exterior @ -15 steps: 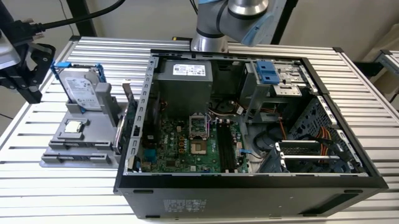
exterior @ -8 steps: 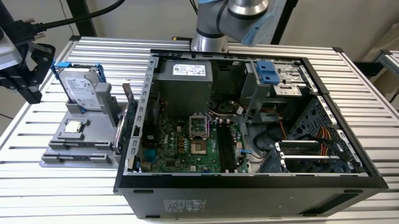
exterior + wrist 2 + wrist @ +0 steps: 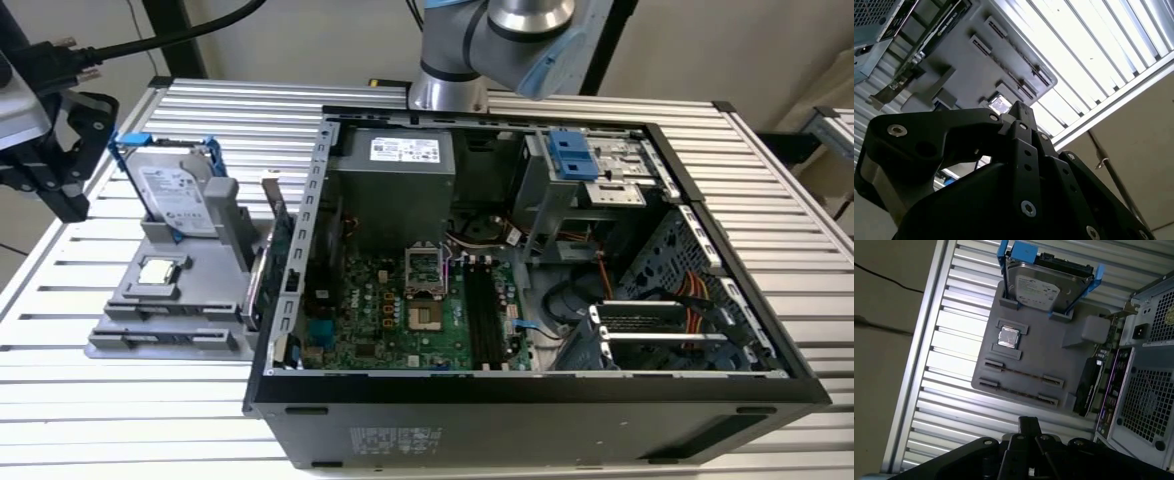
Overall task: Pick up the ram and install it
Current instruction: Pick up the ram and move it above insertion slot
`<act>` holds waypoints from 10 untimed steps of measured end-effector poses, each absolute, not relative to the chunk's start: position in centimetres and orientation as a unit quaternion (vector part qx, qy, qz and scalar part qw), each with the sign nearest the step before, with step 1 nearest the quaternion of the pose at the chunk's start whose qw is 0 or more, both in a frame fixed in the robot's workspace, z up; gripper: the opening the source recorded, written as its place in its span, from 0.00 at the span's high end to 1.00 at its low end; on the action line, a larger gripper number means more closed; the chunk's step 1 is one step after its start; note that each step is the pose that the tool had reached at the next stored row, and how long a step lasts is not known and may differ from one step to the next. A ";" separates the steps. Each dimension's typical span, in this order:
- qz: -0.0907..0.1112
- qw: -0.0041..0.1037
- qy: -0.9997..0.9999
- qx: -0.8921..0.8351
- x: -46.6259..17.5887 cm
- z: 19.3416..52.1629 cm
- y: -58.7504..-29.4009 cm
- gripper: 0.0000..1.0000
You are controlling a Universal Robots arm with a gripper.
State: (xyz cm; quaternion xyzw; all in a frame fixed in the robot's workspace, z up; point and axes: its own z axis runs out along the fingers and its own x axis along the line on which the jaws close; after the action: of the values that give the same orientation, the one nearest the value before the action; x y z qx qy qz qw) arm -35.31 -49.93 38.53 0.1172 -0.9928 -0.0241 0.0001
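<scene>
Hovering clear of the ram (image 3: 1024,374), the gripper (image 3: 1029,423) faces 1 white-labelled hard drive (image 3: 1036,287).

White labels sit on the hard drive (image 3: 1036,287), the power supply (image 3: 394,200) and the computer case (image 3: 534,430); little of their print is legible.

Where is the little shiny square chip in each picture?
Exterior view: the chip sits on the grey tray, beside the hard drive, at the exterior view's left of the computer case.
First wrist view: the chip on the tray, between the hard drive and the slots.
Second wrist view: the chip on the tray, near its slots.
Shared landmark: the grey tray.
</scene>
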 end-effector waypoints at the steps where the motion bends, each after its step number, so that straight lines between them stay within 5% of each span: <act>1: -0.024 0.000 -0.993 0.118 -35.3 38.5 -49.9 1.00; 10: -0.024 0.000 -0.992 0.122 -35.3 38.5 -49.9 1.00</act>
State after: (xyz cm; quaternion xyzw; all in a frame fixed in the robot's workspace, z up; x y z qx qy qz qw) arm -35.31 -49.93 38.53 0.1221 -0.9922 -0.0241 0.0003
